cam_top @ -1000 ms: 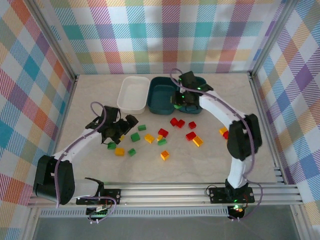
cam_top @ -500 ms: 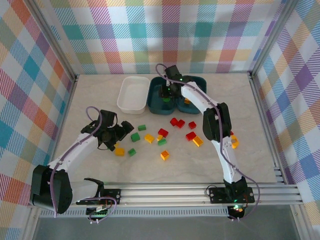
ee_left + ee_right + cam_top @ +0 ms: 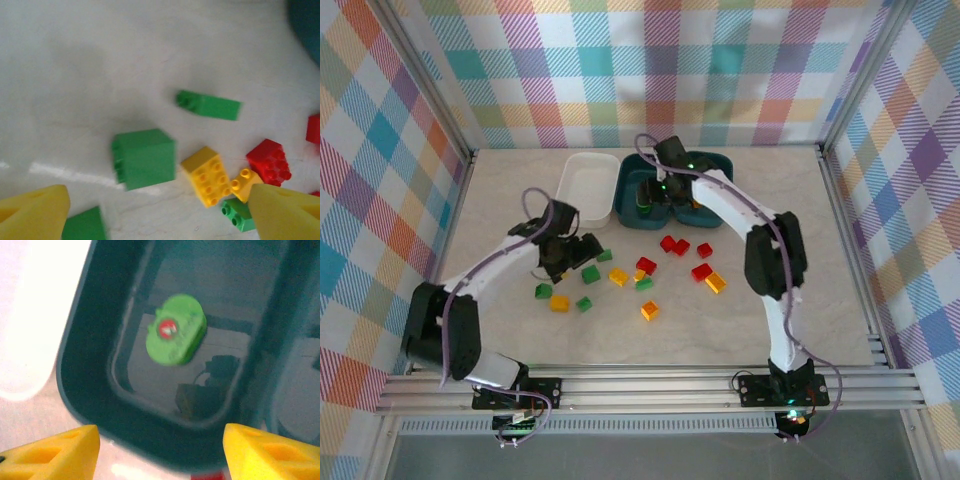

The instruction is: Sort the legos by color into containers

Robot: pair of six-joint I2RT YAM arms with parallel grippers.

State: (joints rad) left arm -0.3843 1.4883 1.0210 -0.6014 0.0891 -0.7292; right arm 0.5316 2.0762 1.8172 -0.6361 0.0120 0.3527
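Since its yellow fingers [image 3: 55, 455] stand wide apart with nothing between them, we read the right gripper [image 3: 655, 197] as open. It hangs above the left teal tub [image 3: 80, 365]. Inside that tub we see one rounded green piece [image 3: 175, 330], blurred, with a small red-and-white mark on it. Whether it rests on the tub's floor we cannot tell. Just left of this tub sits the white tub [image 3: 587, 187]. Just right of it is the second teal tub [image 3: 300, 390], which is largely behind the arm in the top view.

The left gripper [image 3: 157, 205] is likewise open and empty, its jaws spread above the table [image 3: 720, 330]. Ahead of it we see a chunky green brick [image 3: 145, 157] lying alone and a flat green brick [image 3: 207, 105] farther out. To the right, a yellow brick [image 3: 206, 175] lies beside a small orange piece [image 3: 243, 181] and a red brick [image 3: 269, 160]. From above, we see red, green and yellow-orange bricks scattered on the table in front of the tubs, between the two arms. The red ones [image 3: 675, 245] gather toward the right.
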